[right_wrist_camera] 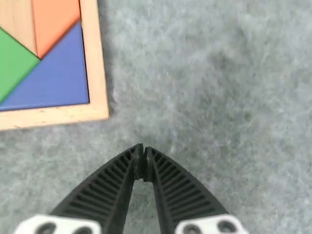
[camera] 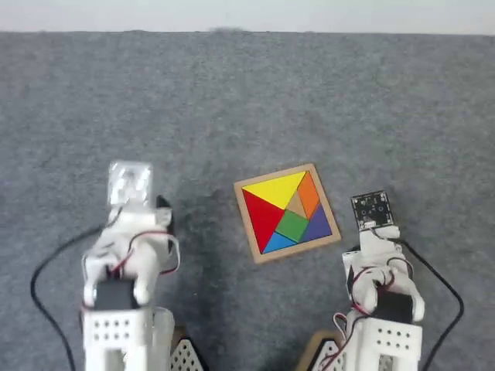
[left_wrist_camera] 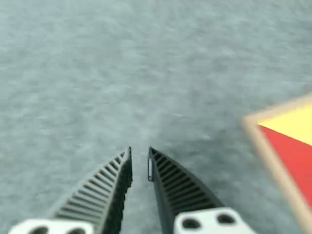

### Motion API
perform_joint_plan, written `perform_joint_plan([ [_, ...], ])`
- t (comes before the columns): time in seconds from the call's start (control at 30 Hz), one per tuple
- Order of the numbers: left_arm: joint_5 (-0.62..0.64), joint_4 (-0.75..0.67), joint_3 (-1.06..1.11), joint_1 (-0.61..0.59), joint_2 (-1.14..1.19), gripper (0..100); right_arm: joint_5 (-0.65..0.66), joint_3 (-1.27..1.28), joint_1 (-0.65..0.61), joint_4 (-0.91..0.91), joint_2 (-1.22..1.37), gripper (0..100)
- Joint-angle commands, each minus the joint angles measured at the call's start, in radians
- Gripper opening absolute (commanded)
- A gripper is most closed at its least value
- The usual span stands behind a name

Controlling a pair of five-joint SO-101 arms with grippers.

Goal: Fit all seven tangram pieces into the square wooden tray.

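Observation:
The square wooden tray [camera: 246, 224] lies turned on the grey carpet between the two arms. It holds yellow [camera: 277, 189], red [camera: 261, 216], orange [camera: 308, 195], green [camera: 292, 225], violet-blue [camera: 319, 224], light blue [camera: 278, 242] and wood-coloured [camera: 295, 204] pieces, all flat inside. My left gripper [left_wrist_camera: 139, 151] hovers over bare carpet to the tray's left, shut but for a thin gap, holding nothing. A tray corner [left_wrist_camera: 263, 151] with yellow [left_wrist_camera: 292, 124] and red [left_wrist_camera: 292, 156] shows beside it. My right gripper [right_wrist_camera: 141, 148] is shut and empty, just off the tray's corner [right_wrist_camera: 92, 58] by the blue piece [right_wrist_camera: 58, 78].
The left arm [camera: 128, 255] and right arm [camera: 379, 278] stand at the near edge with black cables trailing. Grey carpet stretches free beyond the tray up to a pale strip at the far edge.

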Motion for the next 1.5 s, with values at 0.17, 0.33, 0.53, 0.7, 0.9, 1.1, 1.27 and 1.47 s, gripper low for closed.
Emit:
perform_joint_plan([
  [0.17,-0.014,0.025,0.193,-0.164,-0.301,5,0.015,0.034,-0.005,0.079,-0.183,0.6],
  [0.33,-0.017,0.031,0.229,-0.161,-0.331,5,0.008,0.037,0.035,0.074,-0.157,0.6],
  [0.53,-0.015,0.057,0.228,-0.161,-0.345,5,0.009,0.037,0.028,0.068,-0.143,0.6],
  [0.7,-0.012,0.256,0.228,-0.163,-0.348,5,0.014,0.037,0.028,0.068,-0.143,0.6],
  [0.9,-0.014,0.307,0.228,-0.161,-0.35,5,0.014,0.037,0.028,0.068,-0.143,0.6],
  [1.1,-0.014,0.307,0.228,-0.161,-0.35,5,0.014,0.037,0.028,0.068,-0.145,0.6],
  [1.27,-0.014,0.307,0.228,-0.161,-0.35,5,0.014,0.037,0.028,0.068,-0.145,0.6],
  [1.47,-0.014,0.307,0.228,-0.161,-0.35,5,0.014,0.037,0.028,0.068,-0.145,0.6],
])
